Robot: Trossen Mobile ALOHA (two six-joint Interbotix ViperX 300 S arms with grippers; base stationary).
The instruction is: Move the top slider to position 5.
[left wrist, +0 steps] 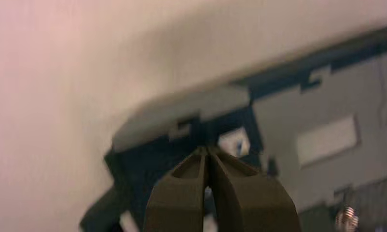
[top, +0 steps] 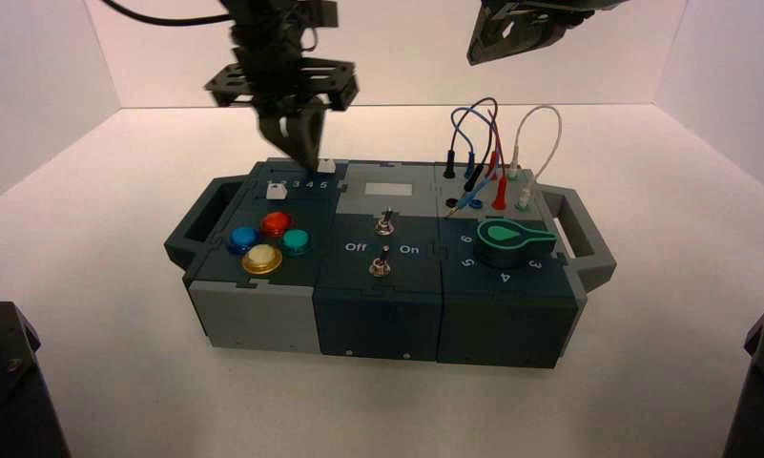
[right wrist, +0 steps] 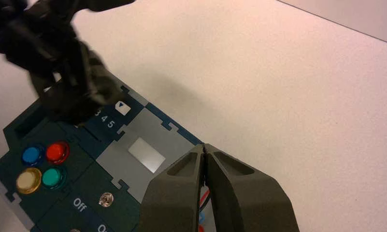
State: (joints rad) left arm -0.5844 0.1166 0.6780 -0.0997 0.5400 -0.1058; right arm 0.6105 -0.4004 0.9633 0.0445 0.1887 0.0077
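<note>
The small white boxy plastic top slider point(right wrist: 122, 108) stands at position 5 point(right wrist: 110, 124), the white printed digit ending the row. Just beside it hovers the black left gripper point(left wrist: 205, 151), fingertips together. The black right gripper point(right wrist: 204, 147), also pressed together, waits beyond the box's far side.

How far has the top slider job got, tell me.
The white boxy plastic top slider knob looks done: it sits beside the printed white 5, at the row's end. In hand: the left gripper, close by that knob. Left, probably: only drawing that arm clear. The right gripper waits beyond the box.
</note>
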